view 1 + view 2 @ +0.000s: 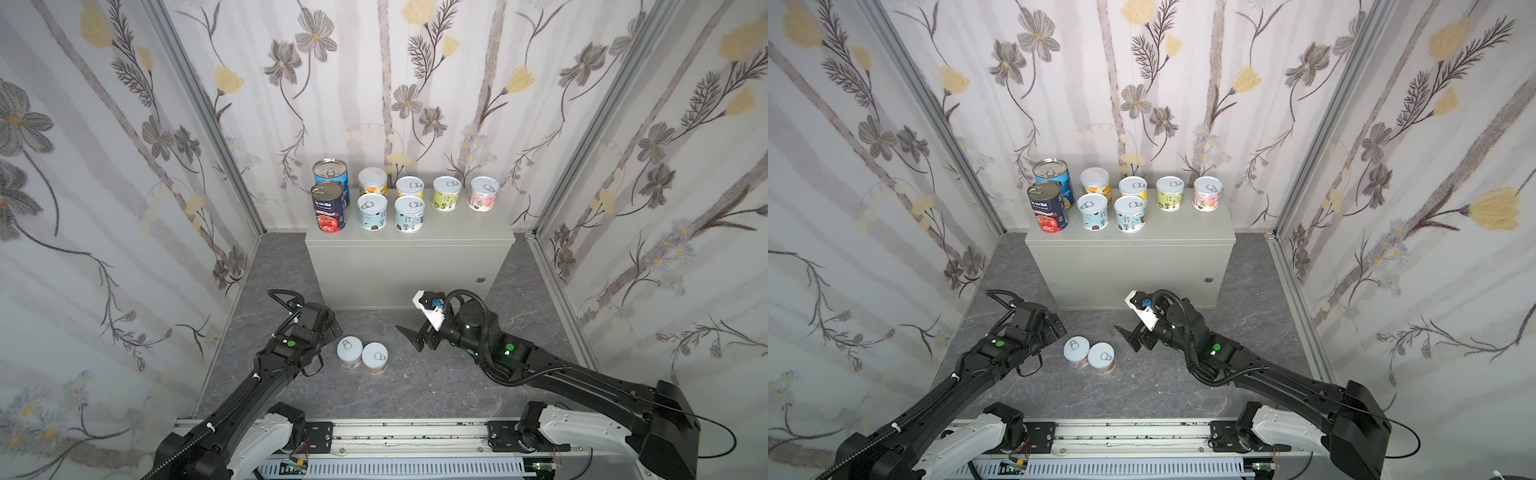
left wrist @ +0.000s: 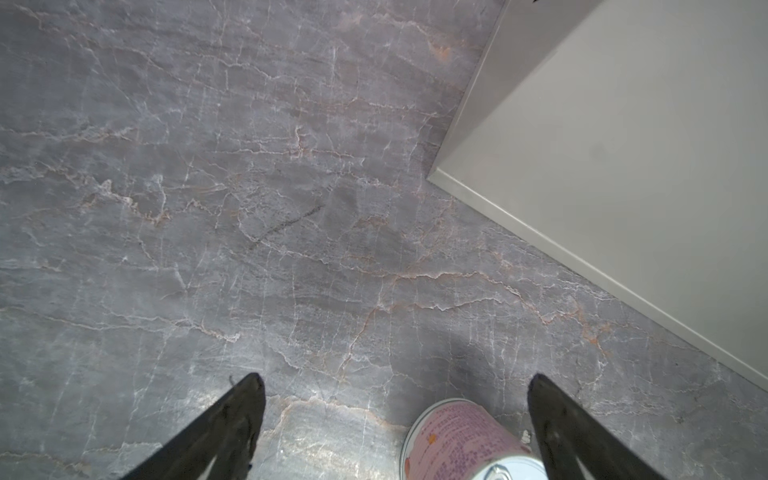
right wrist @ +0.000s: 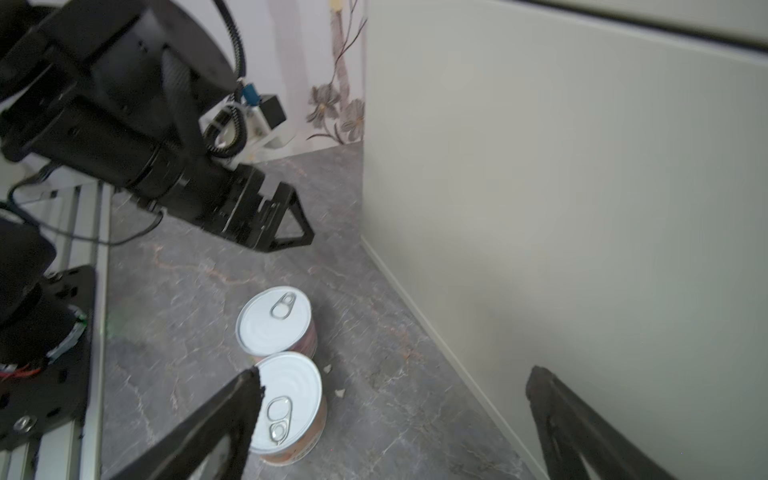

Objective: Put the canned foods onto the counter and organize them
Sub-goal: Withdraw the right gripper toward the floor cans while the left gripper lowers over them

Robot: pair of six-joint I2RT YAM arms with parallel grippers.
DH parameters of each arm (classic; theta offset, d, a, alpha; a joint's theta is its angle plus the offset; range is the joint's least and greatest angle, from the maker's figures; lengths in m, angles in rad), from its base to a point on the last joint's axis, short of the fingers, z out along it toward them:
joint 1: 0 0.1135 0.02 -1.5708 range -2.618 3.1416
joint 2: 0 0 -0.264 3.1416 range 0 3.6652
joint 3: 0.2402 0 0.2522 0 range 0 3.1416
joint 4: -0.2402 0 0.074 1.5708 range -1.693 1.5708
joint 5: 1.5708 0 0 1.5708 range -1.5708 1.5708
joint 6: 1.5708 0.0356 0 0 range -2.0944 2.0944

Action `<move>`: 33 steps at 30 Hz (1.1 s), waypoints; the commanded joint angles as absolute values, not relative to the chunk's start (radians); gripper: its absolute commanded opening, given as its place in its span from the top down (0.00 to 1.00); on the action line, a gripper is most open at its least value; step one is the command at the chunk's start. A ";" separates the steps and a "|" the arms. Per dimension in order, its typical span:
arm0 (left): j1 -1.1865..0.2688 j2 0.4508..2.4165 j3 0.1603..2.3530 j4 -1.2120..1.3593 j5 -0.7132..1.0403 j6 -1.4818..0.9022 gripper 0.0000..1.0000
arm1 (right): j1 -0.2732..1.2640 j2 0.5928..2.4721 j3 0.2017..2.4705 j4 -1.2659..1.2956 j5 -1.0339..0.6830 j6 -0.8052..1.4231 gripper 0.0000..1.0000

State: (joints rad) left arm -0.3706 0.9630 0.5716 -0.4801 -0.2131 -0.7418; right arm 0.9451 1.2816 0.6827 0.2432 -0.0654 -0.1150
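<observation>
While the grey metal surface [image 1: 415, 245] carries eight upright cans [image 1: 409, 214], two pale-lidded cans [image 1: 350, 351] stand side by side on the marbled floor [image 1: 415, 386] before it; there too, I see my left claw [image 2: 395, 380] and right claw [image 3: 395, 374] spread wide, empty.

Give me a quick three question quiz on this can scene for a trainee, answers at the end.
1. How many cans stand on the counter?
2. True or false: the right gripper is shut on a can.
3. Where do the two remaining cans stand? A on the floor before the counter; B on the counter's front edge; C stacked on other cans.
Key: 1. Eight. 2. False, it is open and empty. 3. A.
</observation>
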 commanded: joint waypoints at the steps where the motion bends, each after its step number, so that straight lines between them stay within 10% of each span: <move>1: -0.357 0.977 0.570 -0.488 -0.175 -0.762 0.00 | 0.965 1.345 0.646 0.377 -0.172 -0.144 0.00; 33: -0.350 1.021 0.576 -0.582 -0.187 -0.707 0.00 | 1.065 1.797 0.731 0.447 -0.206 -0.327 0.00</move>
State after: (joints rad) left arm -0.3500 1.0168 0.5720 -0.5552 -0.1719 -0.7136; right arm 1.0622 1.7813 0.7132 0.4168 -0.1810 -0.2611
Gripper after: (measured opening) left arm 0.997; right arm 0.996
